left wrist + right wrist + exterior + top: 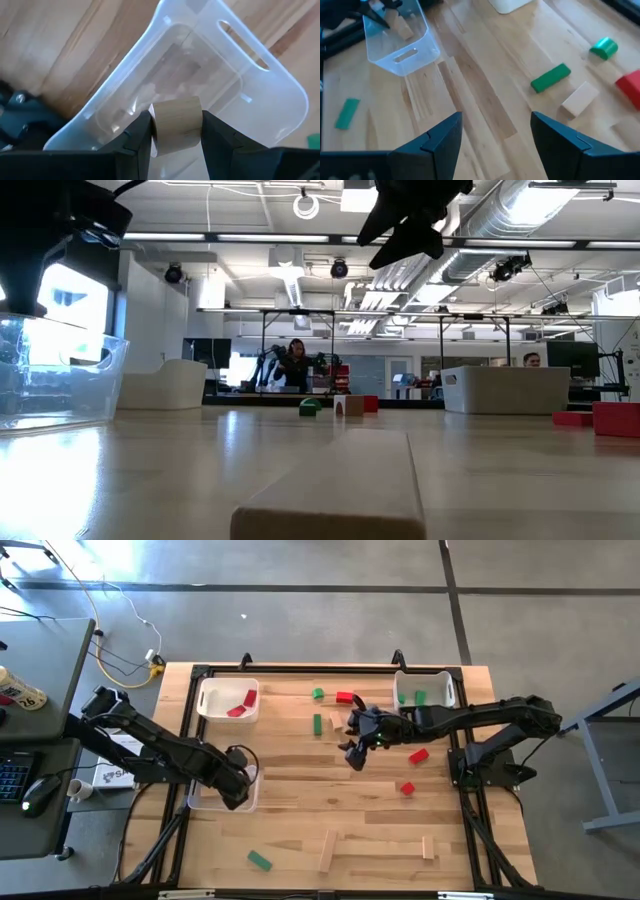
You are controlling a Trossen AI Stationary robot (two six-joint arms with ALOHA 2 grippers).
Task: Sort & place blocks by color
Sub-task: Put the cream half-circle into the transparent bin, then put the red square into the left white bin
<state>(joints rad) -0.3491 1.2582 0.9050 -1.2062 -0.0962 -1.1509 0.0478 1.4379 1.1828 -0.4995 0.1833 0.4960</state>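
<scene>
My left gripper (240,788) hangs over the clear bin (210,75) at the table's left near side, shut on a plain wood block (176,122). My right gripper (495,145) stands open above the table's middle, with nothing between its fingers. Below and beyond it lie a green bar (550,78), a plain block (579,99), a green round block (604,47) and a red block (631,85). More blocks lie flat on the table: red ones (418,755) at the right, a green one (260,860) and plain bars (327,850) near the front. My left gripper pinches the plain wood block by two opposite sides (158,131) between its two fingers. The fingers point down from above. The block is lifted clear and hangs over the clear bin's inside, touching neither wall nor floor as far as shows.
A white bin (228,700) with red blocks stands at the far left, and a white bin (425,690) with green blocks at the far right. In the low view a plain bar (340,490) lies close to the front edge. People show in the room behind.
</scene>
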